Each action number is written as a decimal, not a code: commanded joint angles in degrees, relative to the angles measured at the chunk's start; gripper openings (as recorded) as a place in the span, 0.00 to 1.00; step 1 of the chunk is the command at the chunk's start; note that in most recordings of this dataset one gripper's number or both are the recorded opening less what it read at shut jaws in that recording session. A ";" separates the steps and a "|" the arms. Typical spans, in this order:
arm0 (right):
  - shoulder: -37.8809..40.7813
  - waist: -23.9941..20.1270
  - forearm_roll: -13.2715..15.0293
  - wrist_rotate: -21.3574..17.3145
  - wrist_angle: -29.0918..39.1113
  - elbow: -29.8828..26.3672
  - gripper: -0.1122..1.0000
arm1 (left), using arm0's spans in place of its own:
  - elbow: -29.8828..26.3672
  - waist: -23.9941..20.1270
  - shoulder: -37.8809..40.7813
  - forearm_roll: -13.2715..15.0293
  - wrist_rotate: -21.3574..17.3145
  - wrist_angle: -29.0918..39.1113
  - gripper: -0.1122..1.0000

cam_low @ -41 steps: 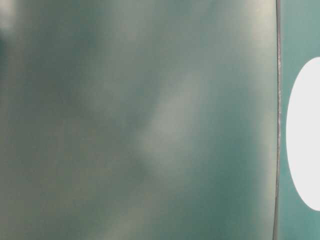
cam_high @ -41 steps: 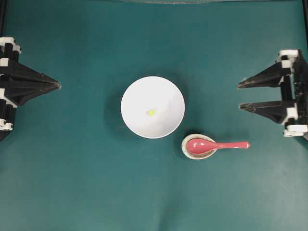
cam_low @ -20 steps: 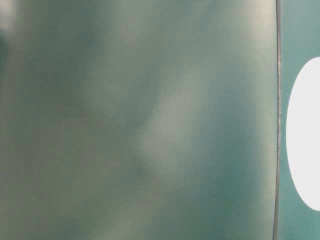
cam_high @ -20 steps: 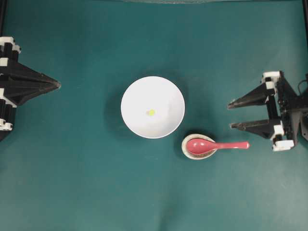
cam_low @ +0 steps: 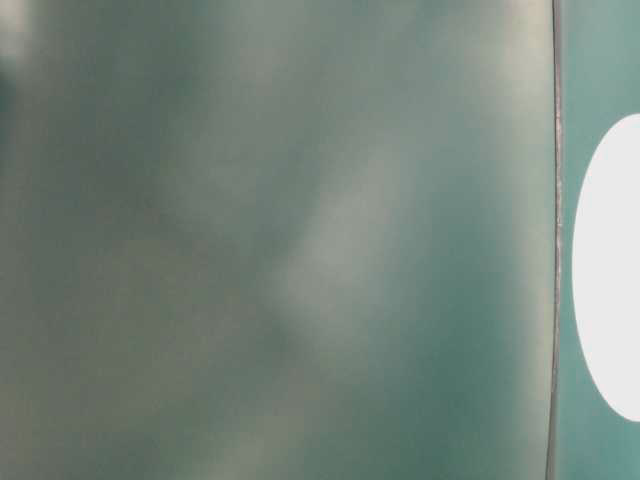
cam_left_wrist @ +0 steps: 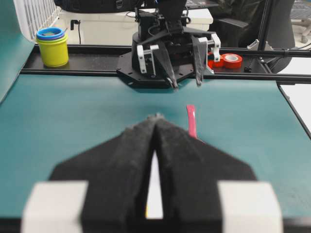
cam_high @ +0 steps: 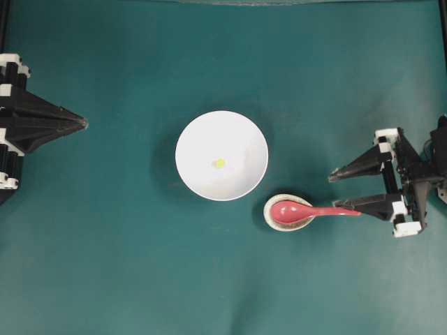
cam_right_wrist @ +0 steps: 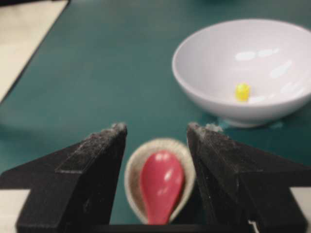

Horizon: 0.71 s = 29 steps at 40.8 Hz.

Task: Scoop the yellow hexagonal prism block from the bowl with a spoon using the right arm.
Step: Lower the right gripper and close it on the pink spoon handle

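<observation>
The white bowl [cam_high: 241, 132] stands mid-table with the tiny yellow hexagonal prism block [cam_high: 220, 163] lying inside it. The red-pink spoon [cam_high: 314, 211] lies just right of the bowl, its scoop resting in a speckled beige spoon rest [cam_high: 269, 216] and its handle pointing right. My right gripper [cam_high: 334, 192] is open at the handle's end, and its lower finger overlaps the handle tip. In the right wrist view the spoon [cam_right_wrist: 160, 187] sits low between the open fingers of the right gripper [cam_right_wrist: 156, 128], with the bowl [cam_right_wrist: 194, 73] and block [cam_right_wrist: 242, 91] beyond. My left gripper [cam_high: 85, 123] is shut at the far left.
In the left wrist view a yellow cup [cam_left_wrist: 52, 48] and red tape rolls [cam_left_wrist: 231, 59] sit on the black rail behind the right arm's base. The table-level view is a blurred teal surface with a white shape [cam_low: 610, 270] at its right edge.
My right gripper, still open, has moved left and toward the table's front, from beside the bowl's level down to the spoon handle's end. The left arm, the spoon and the bowl have not moved.
</observation>
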State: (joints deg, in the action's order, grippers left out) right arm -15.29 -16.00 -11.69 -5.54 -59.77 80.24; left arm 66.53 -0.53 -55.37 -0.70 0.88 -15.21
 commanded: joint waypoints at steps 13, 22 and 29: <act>13.45 -8.00 -10.63 0.09 -8.17 -1.58 0.62 | -1.41 -0.18 0.70 -0.26 0.09 -0.18 0.13; 18.63 -11.60 -14.94 0.09 -9.76 -2.72 0.62 | -1.32 -0.09 0.79 -0.18 0.09 -0.26 0.13; 21.62 -12.57 -15.47 0.09 -10.02 -2.99 0.62 | -1.41 -0.09 0.79 -0.18 0.18 -0.18 0.13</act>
State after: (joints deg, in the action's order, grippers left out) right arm 5.98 -28.30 -26.81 -5.54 -68.99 77.61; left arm 66.53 -0.62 -55.11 -0.79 0.97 -15.21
